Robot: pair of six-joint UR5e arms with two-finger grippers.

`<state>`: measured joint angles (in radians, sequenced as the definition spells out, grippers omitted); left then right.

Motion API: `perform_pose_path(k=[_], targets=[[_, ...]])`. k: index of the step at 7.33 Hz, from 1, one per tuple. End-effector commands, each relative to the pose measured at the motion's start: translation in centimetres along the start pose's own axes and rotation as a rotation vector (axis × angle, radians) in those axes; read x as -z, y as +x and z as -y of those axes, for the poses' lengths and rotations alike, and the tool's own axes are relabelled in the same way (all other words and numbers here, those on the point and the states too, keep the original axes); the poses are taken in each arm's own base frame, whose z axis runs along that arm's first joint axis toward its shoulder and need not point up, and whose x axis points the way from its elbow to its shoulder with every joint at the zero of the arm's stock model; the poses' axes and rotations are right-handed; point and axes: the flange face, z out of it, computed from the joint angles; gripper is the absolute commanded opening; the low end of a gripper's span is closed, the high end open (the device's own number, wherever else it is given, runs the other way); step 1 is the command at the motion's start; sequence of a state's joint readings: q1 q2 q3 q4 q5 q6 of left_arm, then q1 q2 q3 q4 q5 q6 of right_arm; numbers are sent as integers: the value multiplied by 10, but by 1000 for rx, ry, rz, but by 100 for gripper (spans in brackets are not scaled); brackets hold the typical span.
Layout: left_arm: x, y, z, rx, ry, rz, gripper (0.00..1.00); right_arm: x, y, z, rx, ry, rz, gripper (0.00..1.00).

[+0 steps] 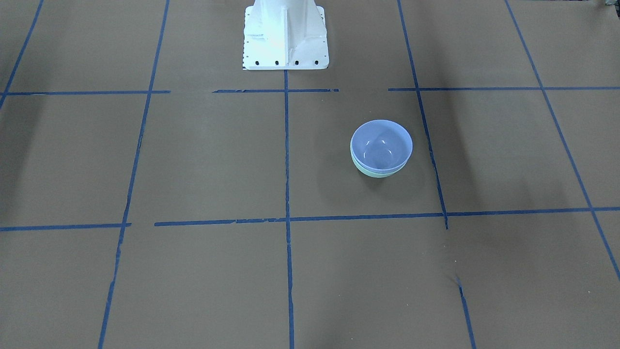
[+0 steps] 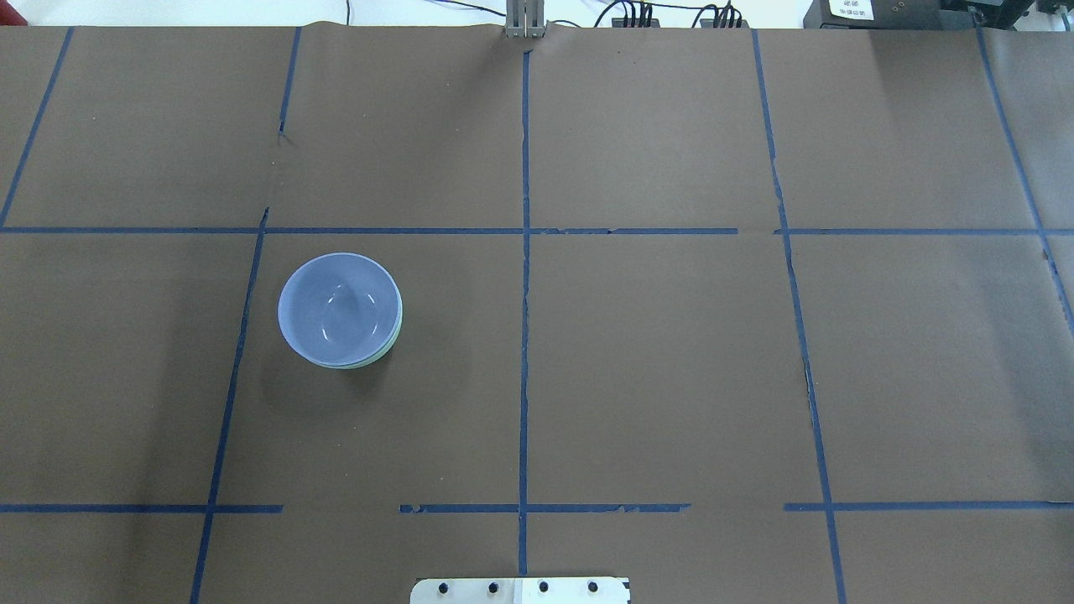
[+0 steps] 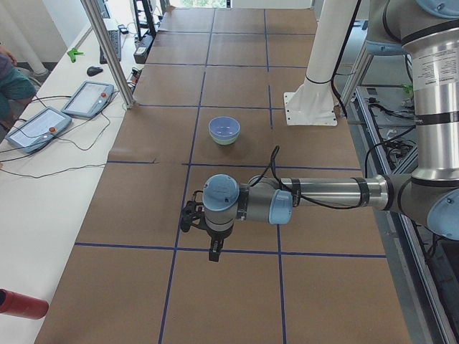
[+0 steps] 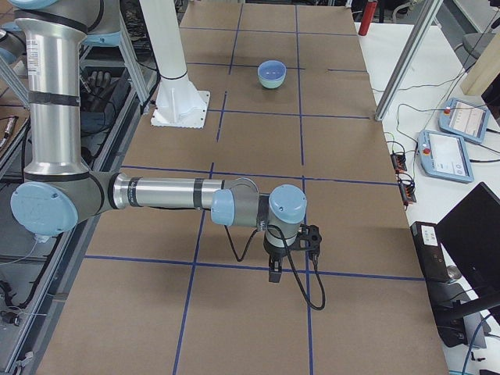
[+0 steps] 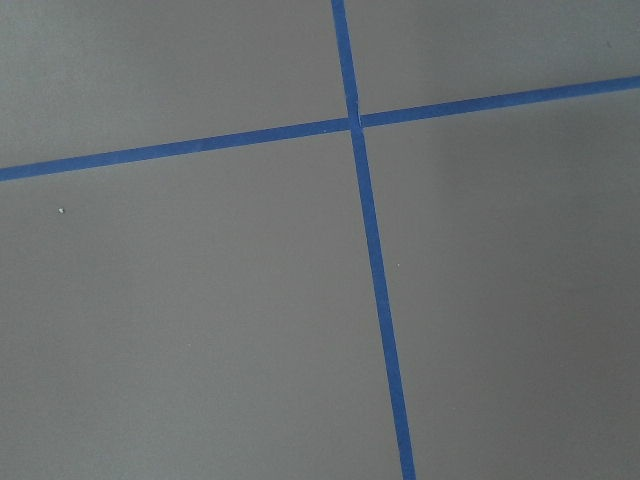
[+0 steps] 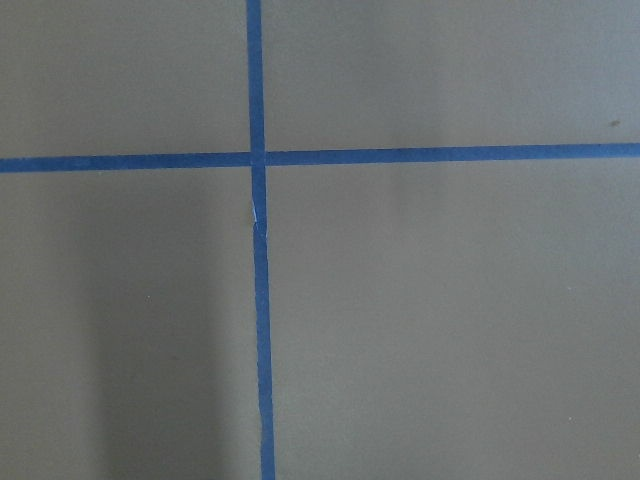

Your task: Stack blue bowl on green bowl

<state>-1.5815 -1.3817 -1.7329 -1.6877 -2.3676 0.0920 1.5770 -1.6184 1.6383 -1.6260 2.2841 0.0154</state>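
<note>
The blue bowl [image 1: 381, 145] sits nested inside the green bowl [image 1: 375, 173], of which only a thin mint rim shows beneath it. The stack stands on the brown table on my left side, seen from above [image 2: 338, 309] with the green edge [image 2: 393, 340]. It also shows in the exterior left view [image 3: 224, 129] and, far off, in the exterior right view [image 4: 271, 72]. My left gripper [image 3: 213, 251] hangs over the table well away from the bowls, and my right gripper [image 4: 273, 272] does too. I cannot tell whether either is open or shut. Both wrist views show only paper and tape.
The white robot pedestal [image 1: 286, 34] stands at the table's back middle. Blue tape lines [image 2: 524, 335] divide the brown paper into squares. Teach pendants [image 3: 86, 99] and a metal post [image 3: 107, 54] stand beside the table, and a red cylinder [image 3: 21, 304] lies at its near left edge.
</note>
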Motion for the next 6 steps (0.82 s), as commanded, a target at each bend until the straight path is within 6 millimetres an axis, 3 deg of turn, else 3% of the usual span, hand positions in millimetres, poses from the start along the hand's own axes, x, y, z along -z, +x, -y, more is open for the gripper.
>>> perform_pose_path(k=[1, 6], targets=[[-1, -1, -1, 2, -2, 0, 100, 0, 0, 0, 0, 0, 0, 100], [2, 2, 1, -3, 3, -2, 100, 0, 1, 0, -3, 1, 0, 100]])
